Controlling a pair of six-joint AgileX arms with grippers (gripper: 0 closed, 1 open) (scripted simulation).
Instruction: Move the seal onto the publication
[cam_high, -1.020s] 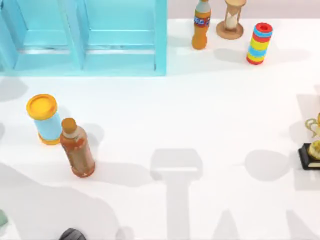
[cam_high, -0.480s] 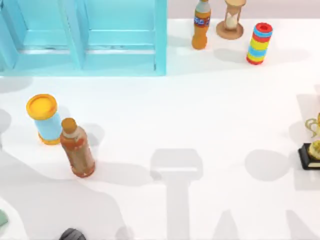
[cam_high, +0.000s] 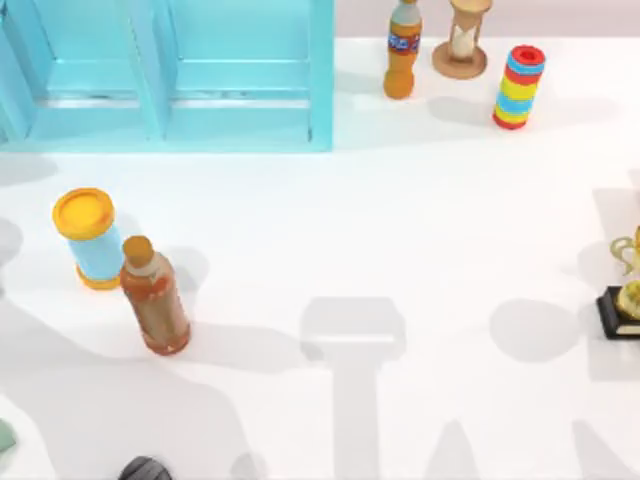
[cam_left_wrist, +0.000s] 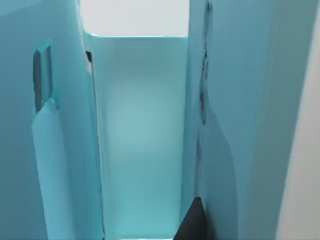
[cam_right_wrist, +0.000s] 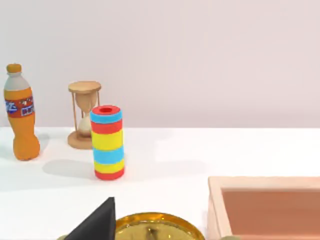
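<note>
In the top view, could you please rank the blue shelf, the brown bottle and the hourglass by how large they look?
1. Blue shelf, largest by far.
2. Brown bottle.
3. Hourglass, smallest, though the frame cuts off its top.

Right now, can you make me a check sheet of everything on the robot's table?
Surface: white table, crossed by grey shadows.
Job's things: seal and publication, nothing seen.
Clutter: brown bottle leaning beside a blue can with a yellow lid on the left; orange soda bottle, hourglass and striped cylinder at the far side; gold trophy at the right edge; a pink tray in the right wrist view.
End effectors: a dark tip in each wrist view; open or shut cannot be told.
Cables: nothing seen.
Surroundings: light blue shelf unit at the far left, seen close up in the left wrist view; plain pale wall behind.
</note>
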